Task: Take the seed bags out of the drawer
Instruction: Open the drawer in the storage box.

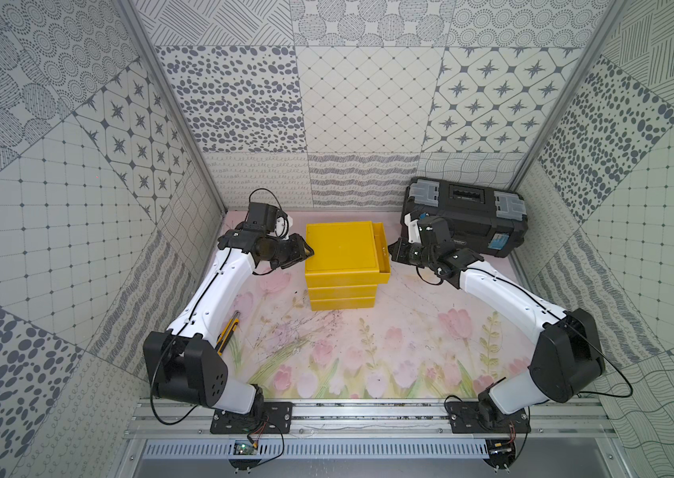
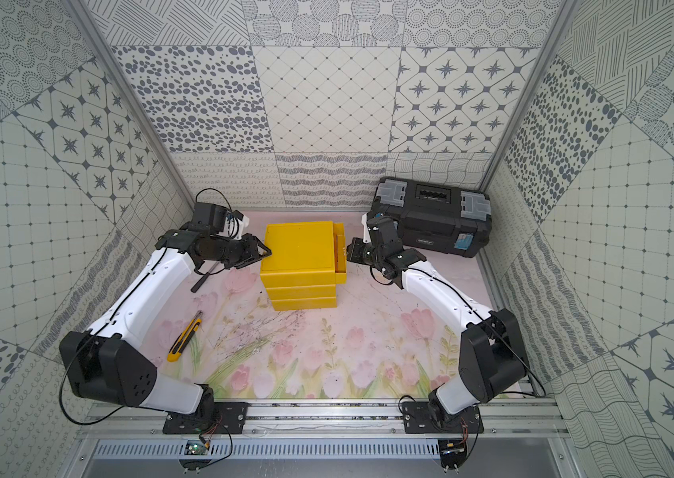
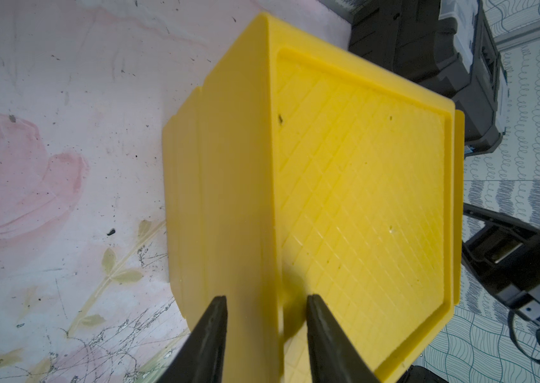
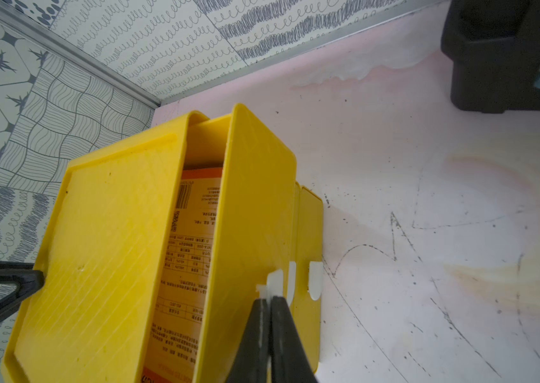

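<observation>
The top drawer (image 4: 255, 199) of the yellow cube (image 1: 341, 252) is seen standing only a little way out on its right side, so the opening is judged begun but far from finished. The right claw (image 4: 268, 300) is clenched tight on the white tab at the drawer's front, with just a sliver of white caught between its tips. Through the narrow gap 1 seed bag (image 4: 192, 238) is glimpsed, orange-edged, printed side up, lying flat inside the drawer. Whether more are stacked beneath it cannot be told. On the cube's opposite side the left claw (image 3: 265, 296) is set against the top edge, its tips apart and astride that edge. Whether the edge is actually pinched cannot be told, though a bracing hold is suspected. No bag is seen on the table (image 1: 368, 343), so 0 are counted as taken out. Nearly everything is judged left: the drawer is to be drawn wider, and each bag is to be lifted out and set down.
</observation>
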Robot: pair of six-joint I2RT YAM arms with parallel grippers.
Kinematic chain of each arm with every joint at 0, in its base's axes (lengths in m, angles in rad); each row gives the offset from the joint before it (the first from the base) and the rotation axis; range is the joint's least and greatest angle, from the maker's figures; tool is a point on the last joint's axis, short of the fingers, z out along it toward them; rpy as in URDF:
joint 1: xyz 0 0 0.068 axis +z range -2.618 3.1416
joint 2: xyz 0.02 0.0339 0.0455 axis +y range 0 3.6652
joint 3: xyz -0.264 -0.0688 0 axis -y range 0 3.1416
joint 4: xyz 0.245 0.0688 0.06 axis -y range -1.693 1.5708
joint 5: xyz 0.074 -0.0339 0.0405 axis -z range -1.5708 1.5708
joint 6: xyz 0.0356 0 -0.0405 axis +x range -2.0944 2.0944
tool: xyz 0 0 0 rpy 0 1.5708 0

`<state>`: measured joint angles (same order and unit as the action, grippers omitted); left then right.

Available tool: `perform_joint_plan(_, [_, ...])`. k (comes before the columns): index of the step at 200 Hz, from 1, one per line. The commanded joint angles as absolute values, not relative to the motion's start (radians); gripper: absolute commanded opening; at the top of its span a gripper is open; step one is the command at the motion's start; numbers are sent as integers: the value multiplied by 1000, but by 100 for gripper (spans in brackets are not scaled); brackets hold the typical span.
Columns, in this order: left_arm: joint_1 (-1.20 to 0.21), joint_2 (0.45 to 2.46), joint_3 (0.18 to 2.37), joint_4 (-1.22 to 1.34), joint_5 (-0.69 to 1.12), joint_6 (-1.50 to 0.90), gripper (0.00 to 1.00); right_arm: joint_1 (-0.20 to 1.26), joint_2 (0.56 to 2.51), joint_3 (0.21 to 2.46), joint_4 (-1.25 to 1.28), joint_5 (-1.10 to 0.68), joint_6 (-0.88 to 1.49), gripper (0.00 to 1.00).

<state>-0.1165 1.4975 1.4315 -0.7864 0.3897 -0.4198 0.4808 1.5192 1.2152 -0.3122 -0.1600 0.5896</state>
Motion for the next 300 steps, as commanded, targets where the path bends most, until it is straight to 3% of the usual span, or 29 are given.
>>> perform_joint_plan(1, [-117,1514,1443,-853,335,-383,42,470,1452,1220,-347,-120,557,0])
perform_joint_plan(98, [-116,1519,1450,-862,337,-377,42,319,1440,1212,-390,-184,511,0])
perform_joint_plan(180, [-115,1519,1445,-858,344,-373,42,294,1485,1240,-394,-188,503,0])
perform_joint_plan(195, [-115,1518,1444,-858,345,-373,42,293,1487,1244,-395,-183,502,7])
perform_joint_plan(221, [-115,1510,1432,-846,351,-374,42,293,1480,1256,-414,-146,493,32])
perform_joint_plan(243, [-115,1502,1418,-833,354,-378,42,290,1470,1280,-454,-99,481,44])
perform_joint_plan(270, [-115,1487,1399,-812,357,-384,42,290,1438,1326,-507,-45,465,49])
perform_joint_plan(300, [-116,1476,1383,-789,356,-387,42,354,1421,1412,-559,-32,448,45])
